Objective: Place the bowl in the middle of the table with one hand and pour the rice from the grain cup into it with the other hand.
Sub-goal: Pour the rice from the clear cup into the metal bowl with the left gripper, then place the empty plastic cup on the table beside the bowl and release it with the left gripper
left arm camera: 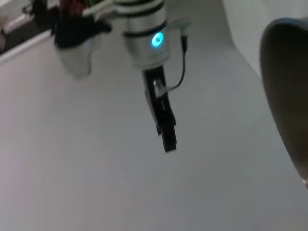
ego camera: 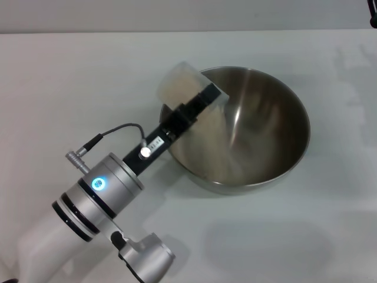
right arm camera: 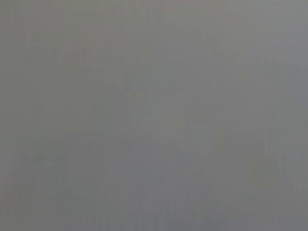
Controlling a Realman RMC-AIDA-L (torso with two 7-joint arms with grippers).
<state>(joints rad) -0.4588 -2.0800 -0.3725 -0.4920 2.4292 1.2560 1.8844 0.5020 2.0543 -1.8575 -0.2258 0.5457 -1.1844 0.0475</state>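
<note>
The bowl [ego camera: 259, 147], wide and of shiny steel, stands on the white table [ego camera: 70, 82] a little right of the middle. My left gripper [ego camera: 199, 99] reaches in from the near left and is shut on the grain cup [ego camera: 184, 84]. It holds the cup tipped on its side over the bowl's left rim, mouth toward the bowl. Pale rice [ego camera: 175, 82] fills the cup's raised end. A pale blur runs down the bowl's inner wall below the cup; I cannot tell whether it is rice or a reflection. The bowl's rim [left arm camera: 284, 91] also shows in the left wrist view.
A dark part at the far right corner [ego camera: 373, 17] looks like my parked right arm. The left wrist view shows an arm with a blue light [left arm camera: 147, 38] and a black finger above bare white tabletop. The right wrist view is flat grey.
</note>
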